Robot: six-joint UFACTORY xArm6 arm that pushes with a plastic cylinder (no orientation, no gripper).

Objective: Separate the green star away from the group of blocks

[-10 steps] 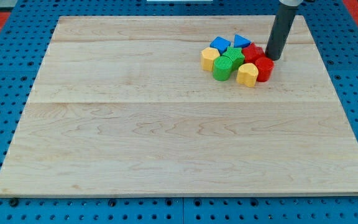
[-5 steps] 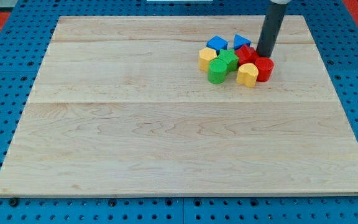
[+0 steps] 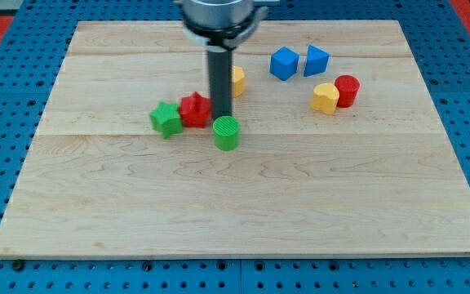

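**Green star out of the cluster, but a red block is riding along**

We are looking at our tip [image 3: 221, 117] sitting down on the wooden board [image 3: 219, 212], a bare rod holding nothing, just pressing between blocks. The green star-shaped block [image 3: 166, 118] is lying toward the board's left edge from the tip, with the red star-like block [image 3: 194, 109] touching it and sitting between the two. The green cylinder block [image 3: 227, 133] is just below the tip, toward the near edge. A yellow block [image 3: 237, 79] is peeking out behind the rod.

Near the far right corner we are seeing the blue cube [image 3: 284, 63], blue wedge-like block [image 3: 317, 60], yellow rounded block [image 3: 325, 98] and red cylinder [image 3: 347, 90], well apart from the star.

We are judging that the next push has to come between the red and green stars, driving leftward.
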